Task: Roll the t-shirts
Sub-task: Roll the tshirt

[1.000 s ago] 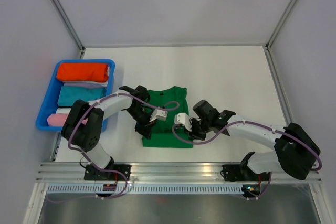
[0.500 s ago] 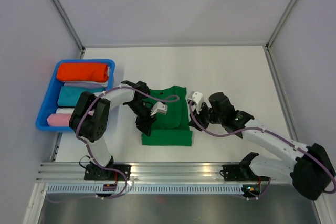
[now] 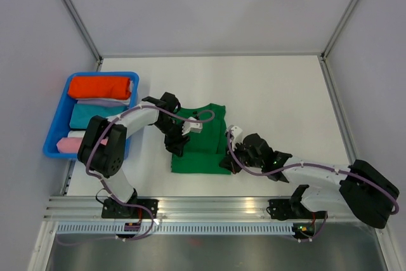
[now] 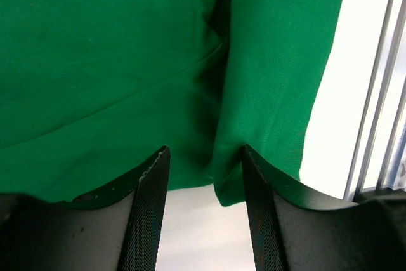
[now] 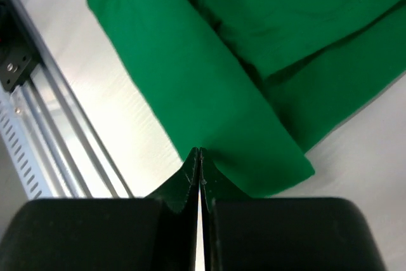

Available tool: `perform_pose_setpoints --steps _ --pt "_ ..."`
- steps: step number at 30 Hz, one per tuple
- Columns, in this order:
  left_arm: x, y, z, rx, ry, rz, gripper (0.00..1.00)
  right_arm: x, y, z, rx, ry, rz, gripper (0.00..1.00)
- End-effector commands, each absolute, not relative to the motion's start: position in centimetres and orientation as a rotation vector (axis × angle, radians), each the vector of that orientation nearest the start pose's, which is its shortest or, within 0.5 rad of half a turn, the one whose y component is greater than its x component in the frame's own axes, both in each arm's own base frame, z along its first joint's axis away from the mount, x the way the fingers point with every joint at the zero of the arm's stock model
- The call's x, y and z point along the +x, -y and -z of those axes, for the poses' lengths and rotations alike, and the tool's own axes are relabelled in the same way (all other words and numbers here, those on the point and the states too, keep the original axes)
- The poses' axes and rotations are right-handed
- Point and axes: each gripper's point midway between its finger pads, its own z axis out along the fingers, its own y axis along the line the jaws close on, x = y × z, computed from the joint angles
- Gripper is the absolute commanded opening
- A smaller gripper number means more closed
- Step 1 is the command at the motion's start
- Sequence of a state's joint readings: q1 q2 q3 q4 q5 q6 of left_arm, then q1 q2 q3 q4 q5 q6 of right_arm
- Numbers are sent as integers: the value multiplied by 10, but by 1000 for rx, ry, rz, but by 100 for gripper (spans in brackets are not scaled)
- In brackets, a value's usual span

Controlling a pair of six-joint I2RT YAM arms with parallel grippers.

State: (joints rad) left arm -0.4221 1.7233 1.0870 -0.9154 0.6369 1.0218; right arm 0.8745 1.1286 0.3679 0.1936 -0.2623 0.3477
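The emerald-green t-shirt [image 3: 202, 147] lies folded into a rough square on the white table between my two arms. My left gripper [image 3: 179, 146] is at its left edge. In the left wrist view its jaws stand open [image 4: 206, 179], with the shirt's edge and a fold [image 4: 254, 125] just past the tips, over bare table. My right gripper [image 3: 226, 163] is at the shirt's near right corner. In the right wrist view its jaws are shut [image 5: 200, 154], with the tips at the hem of the shirt [image 5: 209, 99]. No cloth shows between them.
A blue bin [image 3: 101, 75] at the left holds an orange-red bundle [image 3: 99, 87], a teal bundle [image 3: 95, 115] and a pink one [image 3: 66, 146]. A metal rail [image 3: 216, 204] runs along the table's near edge, close to the shirt, and shows in both wrist views [image 4: 380, 93] [image 5: 57, 125].
My right gripper has mainly turned, and is still by the shirt's near right corner. My left gripper has shifted only slightly at the left edge.
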Motion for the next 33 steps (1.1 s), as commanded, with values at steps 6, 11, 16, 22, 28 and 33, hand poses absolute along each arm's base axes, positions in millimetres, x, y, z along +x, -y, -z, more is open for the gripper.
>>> perform_pose_setpoints --steps 6,11,16,22,28,33 --pt "240 171 -49 1824 -2072 646 56 185 -295 -52 -611 -2209 -908 0" --pt "265 169 -94 1753 -1876 405 57 192 -298 -48 -565 -2248 -884 0" --pt "242 184 -129 1800 -1532 293 65 194 -298 -42 -541 -2295 -871 0" --pt "160 192 -86 2003 -1378 277 70 194 -299 -35 -492 -2355 -898 0" --pt "160 166 -40 2101 -1359 84 70 195 -303 -35 -499 -2350 -910 0" --pt "170 167 -30 2080 -1371 29 70 195 -301 -37 -531 -2343 -901 1"
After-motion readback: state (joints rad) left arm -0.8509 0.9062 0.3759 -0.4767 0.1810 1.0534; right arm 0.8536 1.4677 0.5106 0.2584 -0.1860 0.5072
